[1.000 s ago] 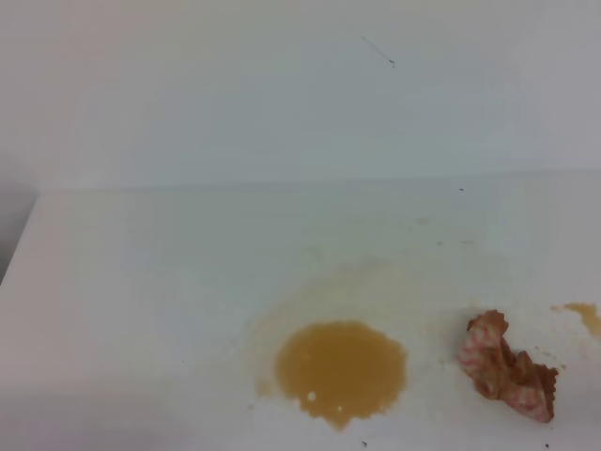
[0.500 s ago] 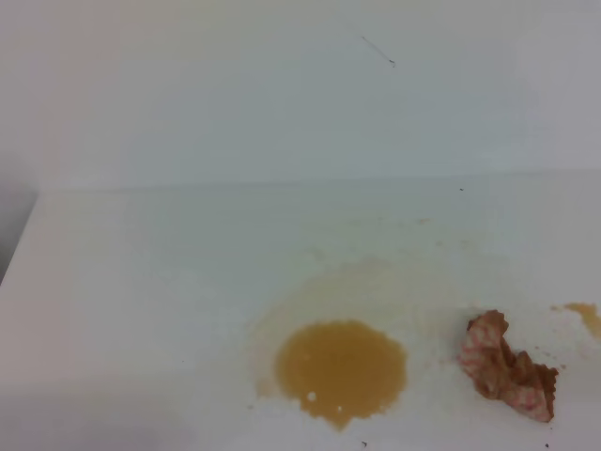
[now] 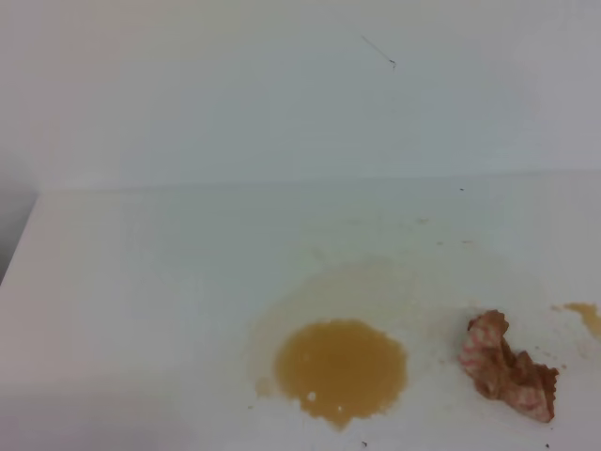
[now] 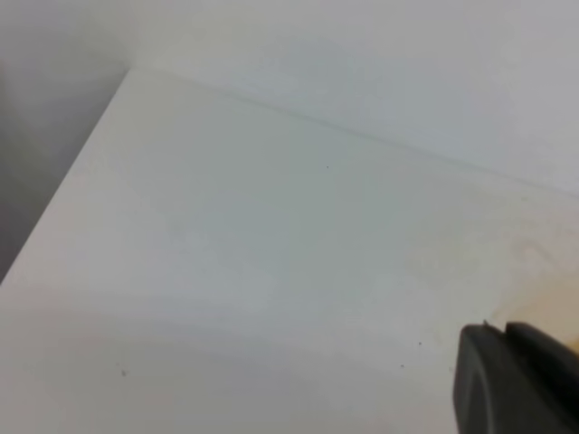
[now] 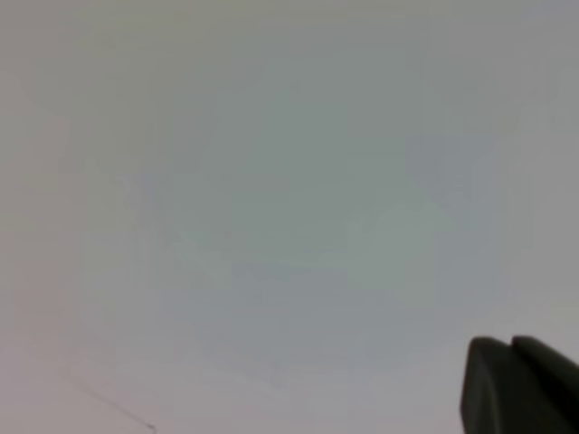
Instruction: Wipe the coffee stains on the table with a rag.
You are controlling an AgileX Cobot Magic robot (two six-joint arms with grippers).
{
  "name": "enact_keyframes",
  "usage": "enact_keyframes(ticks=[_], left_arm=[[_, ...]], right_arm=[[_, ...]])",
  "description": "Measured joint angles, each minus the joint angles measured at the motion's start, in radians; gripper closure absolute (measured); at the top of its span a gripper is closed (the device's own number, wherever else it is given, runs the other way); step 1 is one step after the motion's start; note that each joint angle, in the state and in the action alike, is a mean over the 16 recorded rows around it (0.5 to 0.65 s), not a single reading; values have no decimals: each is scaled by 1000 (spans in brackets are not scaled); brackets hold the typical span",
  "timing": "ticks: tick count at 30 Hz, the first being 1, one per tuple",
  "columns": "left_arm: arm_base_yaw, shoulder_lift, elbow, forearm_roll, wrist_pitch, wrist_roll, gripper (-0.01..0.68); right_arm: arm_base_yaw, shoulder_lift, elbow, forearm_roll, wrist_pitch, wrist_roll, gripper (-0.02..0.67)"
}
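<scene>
Nothing has moved since the earlier frames: puddle, blotch and rag lie exactly as they did a second ago, and no arm has come into the high view.

The big coffee stain [image 3: 341,371] sits near the front edge of the surface [image 3: 141,282], about midway along it, amber and wet-looking, with a pale tan halo spreading back and left from it. A small blotch [image 3: 586,316] lies at the right edge. Between the two, well apart from the puddle and near the blotch, the rag [image 3: 508,367] lies crumpled toward the front right corner, pink-and-white with brown soiling already on it.

Left end effector [image 4: 516,380]: only a dark corner of it shows at the bottom right of its wrist view, over the bare left part of the surface, with a tan smear just visible at the right border. Cannot tell whether it is apart or together. Right end effector [image 5: 520,384]: same dark corner, camera aimed at a blank wall; its state cannot be told either.

Judgement: the wiping is not visibly begun on either stain. Neither end effector holds the rag. Left to do: reach the rag, grip it, then wipe both the puddle and the blotch.
</scene>
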Motion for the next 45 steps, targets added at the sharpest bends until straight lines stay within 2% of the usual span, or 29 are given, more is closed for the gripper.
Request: enact_keyframes(ticks=[13,24,29,37,45], left_arm=[[0,0,0,0,-2,0,673],[0,0,0,0,-3,0,673],[0,0,0,0,-1,0,673],[0,0,0,0,-1,0,673],[0,0,-3,0,-1,0,673]], right_arm=[[0,26,-228,5,323,7,651],[0,209,-315,85,649,-12,651],[0,298,-326,149,700,-41,651],[0,358,-328,253,686,-94,651],[0,369,-328,306,742,-239,651]])
